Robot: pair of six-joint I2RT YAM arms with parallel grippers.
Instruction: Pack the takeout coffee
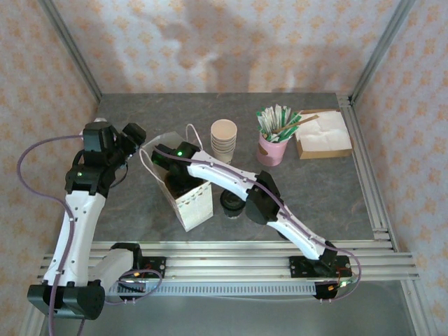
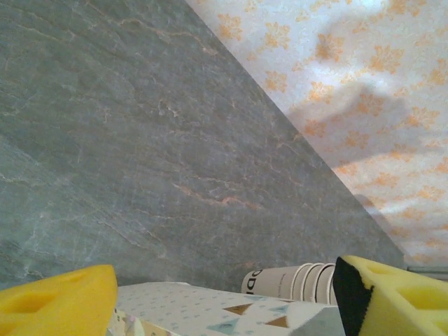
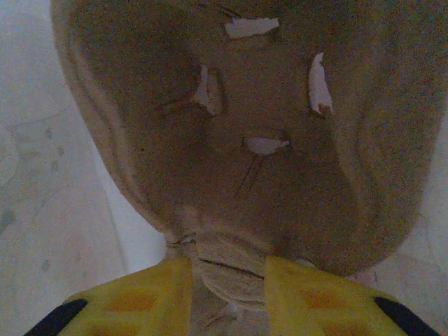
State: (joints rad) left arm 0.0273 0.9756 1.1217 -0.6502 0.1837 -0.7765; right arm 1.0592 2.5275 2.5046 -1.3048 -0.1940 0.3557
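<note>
Top external | coffee [image 1: 232, 202] on table at bag's [image 1: 196, 208] 3 o'clock, under right forearm | right gripper [image 3: 227, 273] inside bag, pinching brown paper [image 3: 266, 91] | left gripper [image 2: 224, 283] wide, at bag's 10 o'clock | risk: right arm pulling out may topple coffee or drag unheld bag

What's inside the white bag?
The right gripper is down inside the bag, pinching a brown crumpled thing. What it is, I can't tell. From above, the arm covers the rest inside.

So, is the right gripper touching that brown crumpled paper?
Touching. The right wrist view shows the right gripper pinching the brown crumpled paper at its lower end.
</note>
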